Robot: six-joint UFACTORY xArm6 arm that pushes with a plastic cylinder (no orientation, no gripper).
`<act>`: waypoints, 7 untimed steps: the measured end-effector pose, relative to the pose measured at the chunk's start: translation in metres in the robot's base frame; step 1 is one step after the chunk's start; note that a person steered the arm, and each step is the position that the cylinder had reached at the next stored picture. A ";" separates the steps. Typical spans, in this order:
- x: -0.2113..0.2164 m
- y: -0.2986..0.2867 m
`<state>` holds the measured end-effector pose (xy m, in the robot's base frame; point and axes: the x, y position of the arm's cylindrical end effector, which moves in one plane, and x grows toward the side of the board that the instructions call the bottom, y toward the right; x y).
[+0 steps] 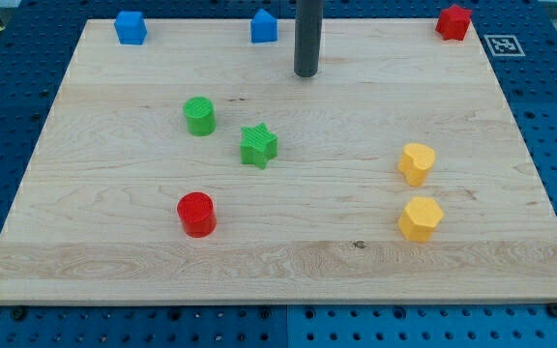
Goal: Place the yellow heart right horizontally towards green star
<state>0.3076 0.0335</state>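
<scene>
While the yellow heart (416, 162) sits at the right of the wooden board (288, 261), just beyond the yellow hexagon (420, 218), the green star (258, 146) lies well to its left near the middle, with bare wood between them. A green cylinder (199, 116) and red cylinder (196, 214) lie further left; two blue blocks (131, 27) (264, 26) and a red block (454, 21) line the far edge. The rod stands upright, my tip (306, 73) resting beyond the star, touching nothing; there is no claw.

Open board between green star (258, 145) and yellow heart (416, 163) | yellow hexagon (420, 218) just below heart | green cylinder (199, 116) and red cylinder (197, 214) crowd star's left | my tip (306, 73) near top, apart.
</scene>
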 end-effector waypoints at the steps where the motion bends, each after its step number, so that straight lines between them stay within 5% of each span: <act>1: 0.000 0.005; 4: 0.045 0.114; 6: 0.122 0.200; 7: 0.165 0.195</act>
<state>0.4728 0.2281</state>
